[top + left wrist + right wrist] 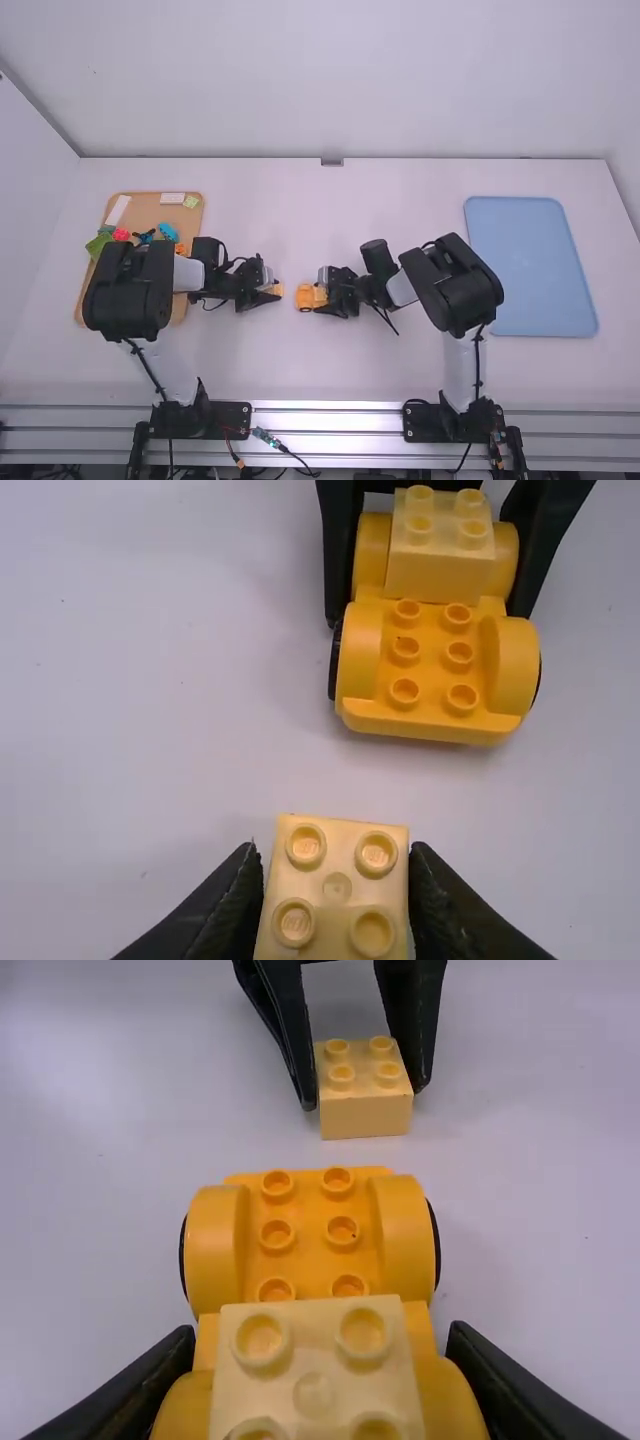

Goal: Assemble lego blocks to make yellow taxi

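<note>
Left of the table's middle, my left gripper [266,292] is shut on a pale yellow block [278,290]. From its own wrist, the left gripper [333,854] has one finger on each side of this studded block [338,888]. My right gripper [322,296] is shut on the right end of the orange-yellow car base [304,298], just right of the held block and apart from it. Between the fingers of the right gripper [322,1338], a second pale block [316,1360] sits on that end of the base. The studs between the other fenders [308,1232] are bare.
A tan tray [150,208] with several colourful pieces lies at the left, partly under the left arm. A blue tray [530,265] lies at the right, beyond the right arm.
</note>
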`<action>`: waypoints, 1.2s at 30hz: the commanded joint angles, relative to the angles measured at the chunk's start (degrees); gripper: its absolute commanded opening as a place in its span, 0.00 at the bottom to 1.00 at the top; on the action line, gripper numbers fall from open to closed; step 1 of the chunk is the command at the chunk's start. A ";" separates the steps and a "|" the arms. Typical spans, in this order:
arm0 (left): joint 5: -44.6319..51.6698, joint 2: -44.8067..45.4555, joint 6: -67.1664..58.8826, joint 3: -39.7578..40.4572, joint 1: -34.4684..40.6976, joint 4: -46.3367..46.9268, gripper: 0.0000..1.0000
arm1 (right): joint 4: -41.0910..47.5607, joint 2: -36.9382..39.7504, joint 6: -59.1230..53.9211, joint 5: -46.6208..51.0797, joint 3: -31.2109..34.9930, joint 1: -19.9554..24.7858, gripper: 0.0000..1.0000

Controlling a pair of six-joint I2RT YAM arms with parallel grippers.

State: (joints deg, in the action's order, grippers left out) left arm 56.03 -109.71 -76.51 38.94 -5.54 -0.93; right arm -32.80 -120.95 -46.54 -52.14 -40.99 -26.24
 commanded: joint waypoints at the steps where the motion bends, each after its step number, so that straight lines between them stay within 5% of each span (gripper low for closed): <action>1: 0.09 -0.35 -0.57 0.04 0.46 0.23 0.36 | 1.79 -1.03 1.14 4.39 0.83 -0.04 0.45; 12: 0.48 -0.35 -0.42 0.39 0.09 0.45 0.25 | 1.55 -1.03 1.25 4.44 0.83 -0.04 0.45; 19: 2.56 0.20 0.00 4.35 0.44 7.55 0.02 | 1.57 -1.03 1.05 4.44 0.83 -0.04 0.45; 36: 2.86 8.75 0.54 0.61 5.16 7.81 0.02 | 1.55 -1.03 0.00 6.78 0.83 -0.04 0.44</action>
State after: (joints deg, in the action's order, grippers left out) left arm 57.39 -102.85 -76.25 41.04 -2.35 6.90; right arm -32.82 -120.95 -46.72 -51.96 -40.99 -26.24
